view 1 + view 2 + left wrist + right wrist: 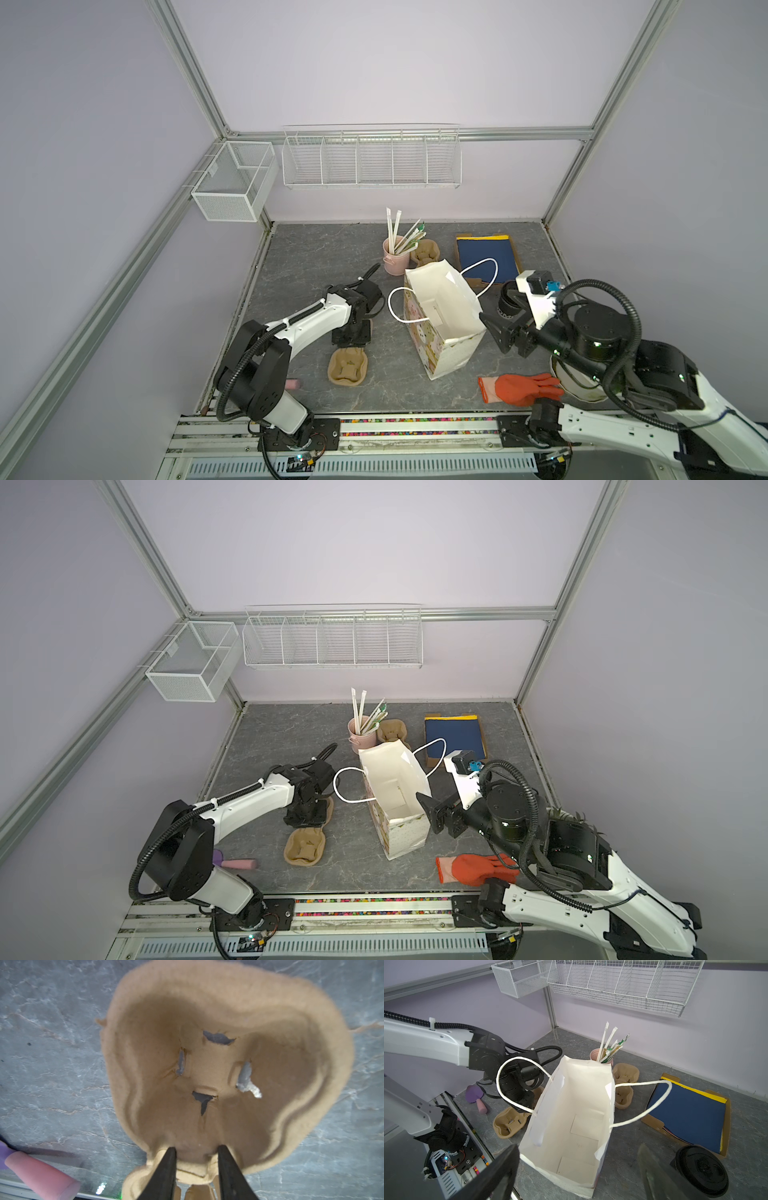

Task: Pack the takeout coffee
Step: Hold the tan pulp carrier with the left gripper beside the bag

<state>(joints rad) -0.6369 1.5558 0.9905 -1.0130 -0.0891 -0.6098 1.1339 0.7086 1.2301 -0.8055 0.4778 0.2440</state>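
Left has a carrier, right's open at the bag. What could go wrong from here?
1. The left gripper pinches the carrier only at its thin waist; it may twist or slip.
2. The bag's handle loops toward that arm and could snag.
3. The open right gripper sits at the bag's rim, coffee close by; a swing could topple either.

Bright, even diffuse light; soft shadows. Top views bend at edges. Pulp carrier [270,1059] blurred; right hand [577,1147] defocused.
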